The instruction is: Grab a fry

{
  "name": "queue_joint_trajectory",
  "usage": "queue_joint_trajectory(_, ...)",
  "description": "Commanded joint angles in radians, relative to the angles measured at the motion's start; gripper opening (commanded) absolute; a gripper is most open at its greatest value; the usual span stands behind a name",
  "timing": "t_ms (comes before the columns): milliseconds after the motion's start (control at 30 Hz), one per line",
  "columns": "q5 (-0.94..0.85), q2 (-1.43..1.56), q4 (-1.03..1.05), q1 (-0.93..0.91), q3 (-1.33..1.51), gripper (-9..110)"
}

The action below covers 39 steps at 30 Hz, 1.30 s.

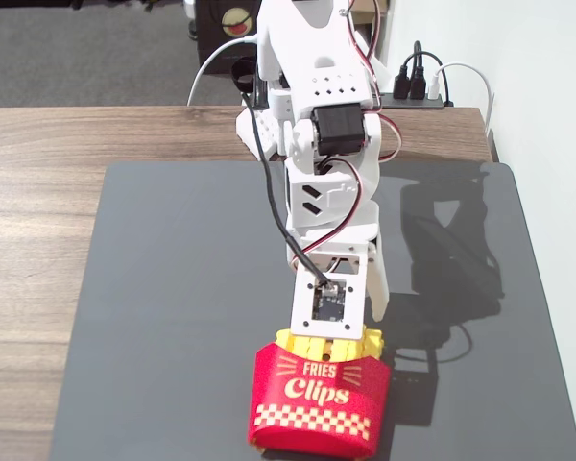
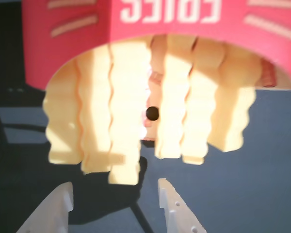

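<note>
Open tool [image 2: 114,201], fry [image 2: 125,121] just beyond fingertips

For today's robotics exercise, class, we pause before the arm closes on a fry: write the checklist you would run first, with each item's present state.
1. Pincer open: ok, its tips stand apart in the wrist view.
2. Fries ahead of the pincer: ok, their ends show just beyond the tips.
3. One fry between the tips: not ok, none has entered the gap.
4. Red carton lying on its back on the dark mat: ok.
5. Fries loose enough to slide out: cannot tell.
</note>
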<state>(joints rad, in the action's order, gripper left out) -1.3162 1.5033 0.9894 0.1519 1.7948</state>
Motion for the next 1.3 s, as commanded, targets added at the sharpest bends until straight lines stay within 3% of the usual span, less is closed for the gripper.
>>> queue_joint_trajectory(0, -0.014, -0.005, 0.011, -0.012, -0.069, 22)
queue_joint_trajectory(400, -0.035, -0.092, 0.038, -0.032, -0.167, 22)
queue_joint_trajectory(700, -0.028, -0.115, 0.055, -0.02, -0.212, 16)
queue_joint_trajectory(833, -0.021, -0.115, 0.055, -0.017, -0.212, 7)
queue_joint_trajectory(1267, -0.005, -0.1, 0.072, -0.003, -0.192, 7)
